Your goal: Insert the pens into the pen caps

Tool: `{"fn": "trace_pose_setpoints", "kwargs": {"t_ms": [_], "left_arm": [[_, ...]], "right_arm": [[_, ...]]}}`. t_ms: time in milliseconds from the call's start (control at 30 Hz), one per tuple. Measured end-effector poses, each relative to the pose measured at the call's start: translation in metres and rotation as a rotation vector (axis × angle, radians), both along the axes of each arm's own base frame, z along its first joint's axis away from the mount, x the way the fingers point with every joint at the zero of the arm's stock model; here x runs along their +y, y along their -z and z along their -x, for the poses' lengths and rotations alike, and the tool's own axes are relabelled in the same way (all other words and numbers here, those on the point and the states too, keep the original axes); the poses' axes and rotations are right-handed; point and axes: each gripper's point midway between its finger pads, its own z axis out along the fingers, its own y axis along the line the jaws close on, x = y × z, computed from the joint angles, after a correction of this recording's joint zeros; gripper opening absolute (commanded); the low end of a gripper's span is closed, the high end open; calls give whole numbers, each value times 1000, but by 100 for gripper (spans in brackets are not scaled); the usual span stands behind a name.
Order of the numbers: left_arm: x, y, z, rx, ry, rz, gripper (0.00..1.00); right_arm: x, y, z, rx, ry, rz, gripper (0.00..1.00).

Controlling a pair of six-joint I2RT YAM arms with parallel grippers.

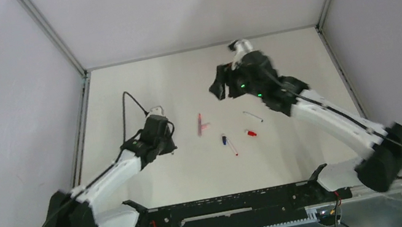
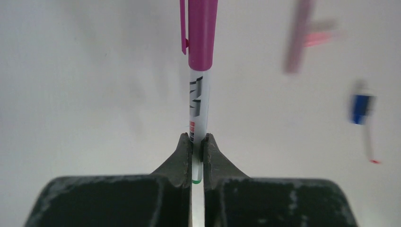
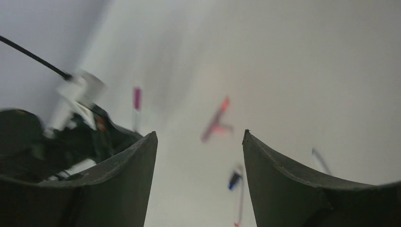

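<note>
**Left arm grips capped pen while right arm's jaws stand apart**

The left gripper point(image 2: 197, 147) is clamped tight on the lower end of a white pen point(image 2: 198, 104). The pen points straight away from the wrist and wears a magenta cap point(image 2: 202, 33) on its far end, with the clip to the left. The arm holds it over the left half of the pale table point(image 1: 180, 79). Across from it, the right gripper point(image 3: 199, 135) hangs above the far middle of the table, its 2 fingers spread wide with nothing between them. The loose pieces lie between the 2 arms. A pinkish-red pen point(image 1: 200, 124) is nearest the centre. A blue cap point(image 1: 224, 140) has a thin pen lying beside it, pointing towards the near edge, and a red cap point(image 1: 250, 133) sits just to its right. A thin grey pen point(image 1: 253, 116) lies a little beyond the red cap. All of them rest flat, apart from both grippers.
</note>
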Motion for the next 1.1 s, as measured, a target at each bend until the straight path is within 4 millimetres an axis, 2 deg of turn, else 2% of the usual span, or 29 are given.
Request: {"fn": "trace_pose_setpoints", "kwargs": {"t_ms": [33, 100, 167, 200, 267, 333, 400, 467, 533, 633, 800, 867, 933, 1100], "left_arm": [[5, 16, 0, 60, -21, -46, 0], [9, 34, 2, 137, -36, -99, 0], [10, 47, 4, 192, -41, -135, 3], [10, 51, 5, 210, -41, -147, 8], [10, 54, 4, 224, -41, -156, 22], [9, 52, 4, 226, -34, -158, 31], [7, 50, 2, 222, -28, -153, 38], [4, 49, 1, 221, -16, -141, 40], [3, 50, 1, 225, -10, -134, 44], [-2, 53, -2, 232, 4, -113, 50], [-6, 60, -6, 241, 12, -69, 54], [-4, 64, -7, 245, 11, -55, 54], [0, 68, -6, 254, 5, -46, 54], [4, 69, -11, 246, 4, -20, 54]], "right_arm": [[6, 37, -6, 92, 2, 64, 73], [10, 88, -7, 220, 7, 165, 73], [14, 127, -2, 337, 8, 275, 73], [17, 137, -1, 376, 7, 315, 73], [29, 143, -5, 405, -1, 351, 73], [42, 139, -11, 405, -8, 360, 73], [56, 135, -18, 403, -14, 356, 73], [69, 137, -24, 409, -16, 356, 71], [80, 145, -29, 424, -13, 368, 68], [95, 173, -33, 471, -2, 411, 65], [101, 222, -31, 559, 27, 485, 60], [100, 236, -30, 584, 39, 511, 55], [100, 244, -31, 598, 57, 524, 49], [102, 248, -39, 599, 88, 519, 49]]}}
